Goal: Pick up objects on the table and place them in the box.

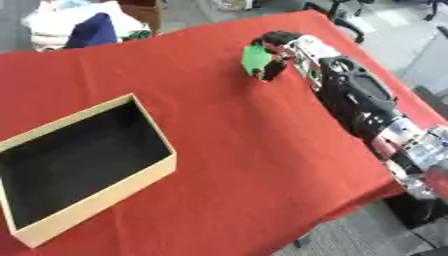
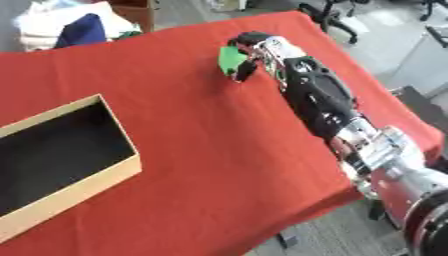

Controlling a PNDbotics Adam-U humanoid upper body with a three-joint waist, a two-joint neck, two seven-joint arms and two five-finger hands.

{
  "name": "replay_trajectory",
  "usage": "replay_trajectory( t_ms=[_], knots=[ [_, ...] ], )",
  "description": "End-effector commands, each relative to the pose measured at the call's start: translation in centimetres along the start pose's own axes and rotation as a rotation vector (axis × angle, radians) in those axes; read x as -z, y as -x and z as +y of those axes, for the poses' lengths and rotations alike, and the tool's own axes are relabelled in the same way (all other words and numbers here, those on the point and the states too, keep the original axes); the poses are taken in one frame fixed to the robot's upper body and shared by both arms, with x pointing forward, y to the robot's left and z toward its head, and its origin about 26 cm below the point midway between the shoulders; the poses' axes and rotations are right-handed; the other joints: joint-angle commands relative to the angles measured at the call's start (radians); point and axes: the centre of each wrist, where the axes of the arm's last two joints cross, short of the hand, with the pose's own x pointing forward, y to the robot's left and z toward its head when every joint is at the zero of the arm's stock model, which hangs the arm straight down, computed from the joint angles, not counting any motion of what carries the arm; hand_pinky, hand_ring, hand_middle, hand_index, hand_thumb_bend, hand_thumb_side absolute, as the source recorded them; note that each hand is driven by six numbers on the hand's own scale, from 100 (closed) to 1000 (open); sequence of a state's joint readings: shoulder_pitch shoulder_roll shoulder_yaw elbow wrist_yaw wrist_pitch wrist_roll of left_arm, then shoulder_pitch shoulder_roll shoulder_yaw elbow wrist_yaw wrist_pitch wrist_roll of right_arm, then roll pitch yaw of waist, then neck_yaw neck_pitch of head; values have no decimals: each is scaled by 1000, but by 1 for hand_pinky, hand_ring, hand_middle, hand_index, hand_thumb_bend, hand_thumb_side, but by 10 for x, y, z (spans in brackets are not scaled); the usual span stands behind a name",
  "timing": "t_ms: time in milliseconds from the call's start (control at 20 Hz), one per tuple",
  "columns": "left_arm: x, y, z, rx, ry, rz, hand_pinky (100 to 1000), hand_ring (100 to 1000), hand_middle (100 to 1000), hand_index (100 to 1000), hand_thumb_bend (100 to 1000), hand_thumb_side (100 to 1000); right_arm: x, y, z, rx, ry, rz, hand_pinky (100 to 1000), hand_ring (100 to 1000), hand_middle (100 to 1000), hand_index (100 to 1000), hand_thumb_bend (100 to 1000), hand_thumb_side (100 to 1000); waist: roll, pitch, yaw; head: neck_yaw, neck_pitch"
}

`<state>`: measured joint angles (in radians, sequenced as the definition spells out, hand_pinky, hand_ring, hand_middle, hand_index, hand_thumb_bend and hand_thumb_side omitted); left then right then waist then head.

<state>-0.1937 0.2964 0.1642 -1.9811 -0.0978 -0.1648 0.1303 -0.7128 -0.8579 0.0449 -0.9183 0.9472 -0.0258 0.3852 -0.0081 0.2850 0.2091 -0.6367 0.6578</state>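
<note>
Green object [image 1: 255, 59] sits in the right hand [image 1: 278, 52], fingers curled around it, at the far side of the red table [image 1: 236, 145]. Cannot tell whether it is lifted or touching the cloth; its shape is hard to make out behind the fingers. Box [image 1: 140, 177] lies well to the hand's left and nearer the robot, open, its dark inside bare as far as shown. Judged: pickup under way, placing not yet done. Left hand not visible. Box's far left corner is cut off.
</note>
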Motion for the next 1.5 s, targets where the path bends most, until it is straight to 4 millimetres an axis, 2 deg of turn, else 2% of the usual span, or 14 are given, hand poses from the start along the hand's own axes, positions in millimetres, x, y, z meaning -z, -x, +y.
replay_trajectory(
  t_ms=[50,250,450,650,800,1100,1300,1500],
  knots=[
    [4,-6,2,0,4,-29,688,635,606,764,100,633,-5,6,-16,-18,57,6,763,770,676,873,158,356,-1,-19,-3,-2,-9],
    [3,-6,2,2,4,-25,688,635,607,764,100,634,-8,1,-23,-35,116,-19,757,750,611,795,142,342,-2,-24,-7,0,-6],
    [2,-5,3,6,5,-21,689,635,607,763,100,633,-13,-10,-40,-65,185,-65,756,746,601,788,146,334,-3,-30,-10,3,-1],
    [1,-5,3,8,10,-17,689,635,607,763,100,633,-20,-34,-63,-117,253,-162,753,744,600,789,133,317,-4,-38,-13,4,5],
    [1,-5,3,9,15,-15,689,635,607,763,100,632,-25,-59,-80,-122,294,-273,743,736,593,790,100,273,-3,-42,-13,7,12],
    [0,-4,3,9,24,-10,689,635,607,763,100,631,-40,-120,-105,-165,317,-527,746,740,599,794,100,278,-2,-52,-10,3,24],
    [0,-4,2,6,30,-10,689,635,607,763,100,630,-52,-168,-111,-243,293,-689,750,746,606,797,100,297,-1,-56,-5,-3,30],
    [-1,-4,2,4,31,-8,689,635,607,763,100,630,-61,-205,-109,-298,255,-804,752,750,617,805,100,302,-1,-59,-1,-9,32]
  ],
)
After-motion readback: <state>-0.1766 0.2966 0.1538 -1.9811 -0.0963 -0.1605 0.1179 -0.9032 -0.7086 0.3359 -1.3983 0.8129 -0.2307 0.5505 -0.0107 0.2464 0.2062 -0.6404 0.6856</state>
